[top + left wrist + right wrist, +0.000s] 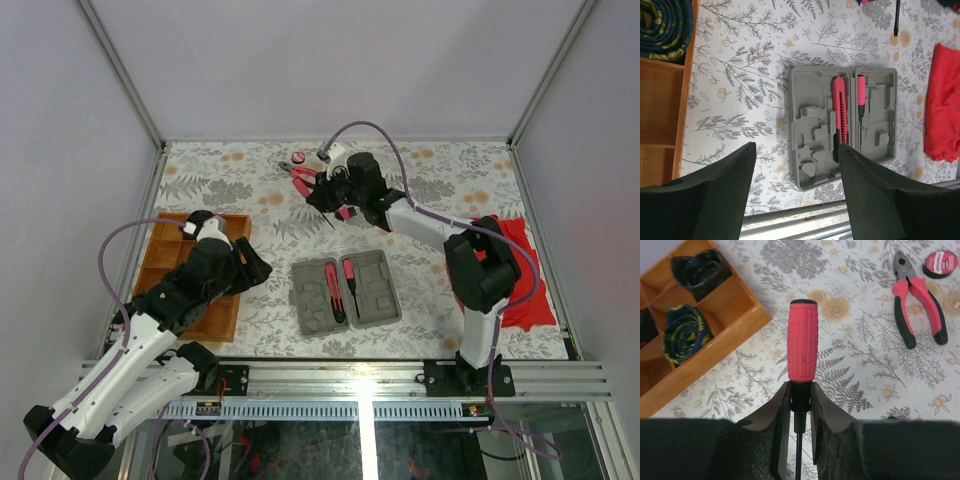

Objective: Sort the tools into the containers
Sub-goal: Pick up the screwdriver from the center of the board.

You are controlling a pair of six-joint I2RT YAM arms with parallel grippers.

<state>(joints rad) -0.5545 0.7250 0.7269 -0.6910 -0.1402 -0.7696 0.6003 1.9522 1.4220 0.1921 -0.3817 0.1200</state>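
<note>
My right gripper (800, 395) is shut on the black collar of a pink-handled screwdriver (802, 342) and holds it above the tablecloth; in the top view it (335, 208) is at the back middle. Pink-and-black pliers (915, 300) and a small round pink disc (941, 262) lie beyond it on the cloth. The grey case (815, 100) lies open in the middle with a pink flat tool (839, 112) and a pink-handled screwdriver (860, 95) in its recesses. My left gripper (797, 190) is open and empty, near the case's left side. The wooden tray (165, 240) lies under my left arm.
The tray's compartments hold dark blue-and-yellow coils (685, 337). A red cloth (520, 275) lies at the right under the right arm. A metal rail (360, 375) runs along the table's near edge. The enclosure walls stand on three sides.
</note>
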